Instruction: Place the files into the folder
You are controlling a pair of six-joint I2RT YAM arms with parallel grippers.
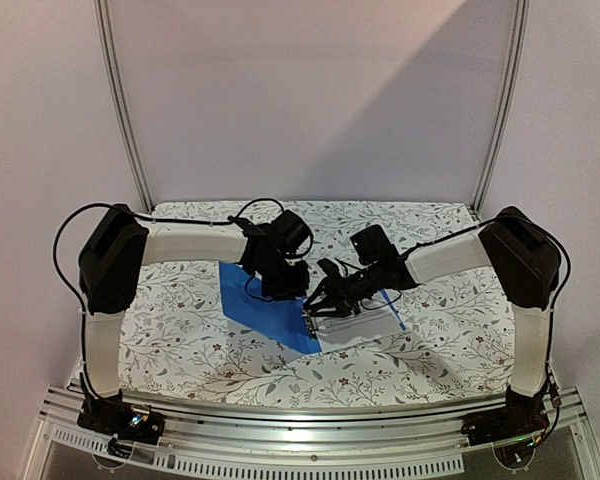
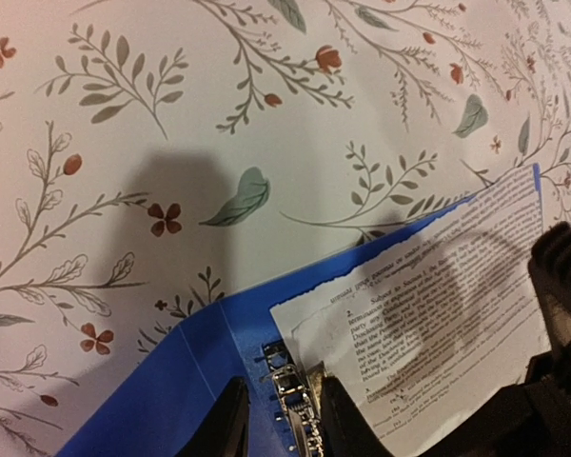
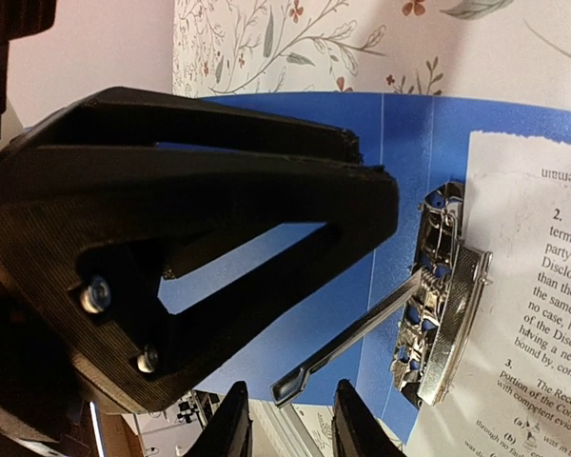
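The blue folder [image 1: 265, 310] lies open on the table. The white printed files [image 1: 365, 325] lie on its right half, their edge against the metal clip [image 3: 443, 286]. The clip's lever [image 3: 362, 333] stands raised. My left gripper [image 2: 285, 424] is open, low over the spine, its fingers on either side of the clip [image 2: 295, 395]. The files [image 2: 438, 314] touch its right finger. My right gripper [image 3: 290, 424] is open, with the lever's tip between its fingertips. In the top view the left gripper [image 1: 283, 285] and right gripper [image 1: 318, 305] are close together over the spine.
The table carries a floral cloth [image 1: 180, 330]. The left gripper's black body [image 3: 171, 238] fills much of the right wrist view, close to my right fingers. The right arm's black body [image 2: 561, 324] stands at the files' right edge. A metal rail [image 1: 300, 420] runs along the near edge.
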